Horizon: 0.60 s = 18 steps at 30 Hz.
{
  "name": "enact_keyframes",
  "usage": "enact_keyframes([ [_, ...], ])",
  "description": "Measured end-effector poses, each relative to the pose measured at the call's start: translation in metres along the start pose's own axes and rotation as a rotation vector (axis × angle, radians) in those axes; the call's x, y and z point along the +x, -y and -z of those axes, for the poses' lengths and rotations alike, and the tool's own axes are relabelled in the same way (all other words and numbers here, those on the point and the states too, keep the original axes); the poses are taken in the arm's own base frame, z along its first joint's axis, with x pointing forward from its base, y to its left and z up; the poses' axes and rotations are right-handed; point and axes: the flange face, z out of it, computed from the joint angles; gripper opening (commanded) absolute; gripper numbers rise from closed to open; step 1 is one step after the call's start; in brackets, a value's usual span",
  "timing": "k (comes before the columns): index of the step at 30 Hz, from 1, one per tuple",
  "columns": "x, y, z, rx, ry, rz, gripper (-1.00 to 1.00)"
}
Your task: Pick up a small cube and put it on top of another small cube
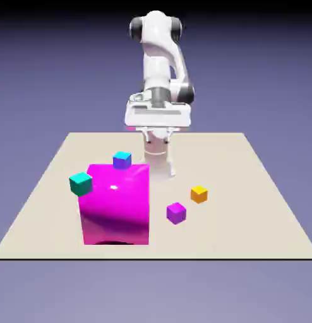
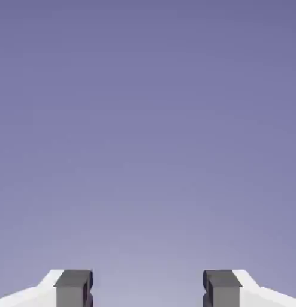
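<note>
I see gripper [image 2: 148, 291] jaws apart, holding nothing, parked above table [image 1: 259, 189] far edge; purple cube [image 1: 176, 212] near the middle, toward front edge; blue-topped cube [image 1: 122, 159] on top of big magenta cube [image 1: 117, 205]; risk: clipping that block during placement.

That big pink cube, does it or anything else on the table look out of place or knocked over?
The big magenta cube dwarfs the four small cubes but sits flat. The purple, orange, teal and blue-topped cubes all rest upright and apart. Nothing looks spilled or damaged.
</note>
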Motion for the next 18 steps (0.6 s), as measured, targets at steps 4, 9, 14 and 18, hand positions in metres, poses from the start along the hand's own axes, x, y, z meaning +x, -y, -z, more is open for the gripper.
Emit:
enact_keyframes([
  [4, -0.041, -0.002, -0.055, -0.124, 0.213, 0.111, 0.00],
  [9, -0.102, -0.014, -0.112, -0.291, 0.464, 0.269, 0.00],
  [14, -0.165, -0.038, -0.155, -0.476, 0.694, 0.439, 0.00],
  [18, -0.194, -0.053, -0.169, -0.566, 0.790, 0.520, 0.00],
])
